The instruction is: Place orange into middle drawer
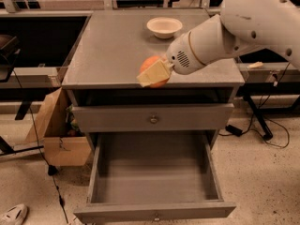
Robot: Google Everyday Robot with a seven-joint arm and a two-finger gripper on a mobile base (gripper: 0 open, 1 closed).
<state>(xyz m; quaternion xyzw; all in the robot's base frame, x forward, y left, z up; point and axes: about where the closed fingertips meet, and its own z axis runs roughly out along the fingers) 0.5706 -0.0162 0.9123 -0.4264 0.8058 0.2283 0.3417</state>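
The orange [149,63] is held in my gripper [151,76], whose cream fingers are shut on it. It hangs just above the front edge of the grey cabinet top [112,46], a little right of centre. The middle drawer [154,175] is pulled open below and in front. Its plain grey inside is bare, and a small metal knob [155,216] sits on its front. The gripper and orange are above the drawer's back part, well higher than it.
A cream-white bowl [164,26] stands at the back of the cabinet top. A closed grey drawer front with a brass knob [153,119] lies between the top and the open drawer. A cardboard box [55,128] is at the cabinet's left. Cables and a table leg [255,118] are at the right.
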